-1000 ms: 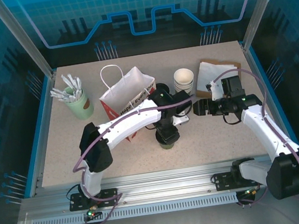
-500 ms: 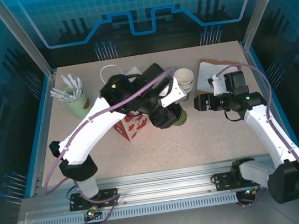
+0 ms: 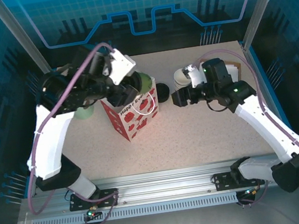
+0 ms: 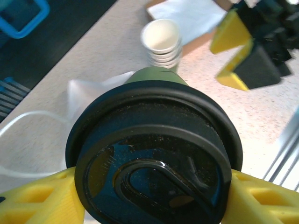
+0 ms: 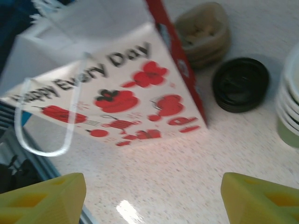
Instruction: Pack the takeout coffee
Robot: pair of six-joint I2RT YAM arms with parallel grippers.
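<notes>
**A:** Start at the left edge of the table. What's there?

**B:** A pale green cup (image 3: 85, 111), mostly hidden behind the raised left arm. Beside it the left gripper (image 4: 149, 205) has its yellow fingers (image 4: 37, 198) clamped on either side of the takeout coffee (image 3: 144, 81), just under the black lid (image 4: 154, 154).

**A:** Where does that put the coffee?

**B:** In the air, off the table, above the open top of the paper bag (image 3: 130, 113) at its far right corner. The lid faces the wrist and the green base points toward the table's right side. I can't tell whether any part of it is below the bag's rim.

**A:** And the bag?

**B:** It stands upright around the middle of the table, white with red prints and a loop handle (image 5: 44, 126) hanging down its front.

**A:** What's right of it?

**B:** A loose black lid (image 5: 240, 84) lies flat on the table near the bag's right corner. Then comes a stack of lidless cups (image 4: 162, 42), toward the far edge.

**A:** The other arm?

**B:** The right gripper (image 5: 152, 189) hangs just in front of that stack, facing the bag. Its jaws are spread wide with nothing between them.
</notes>
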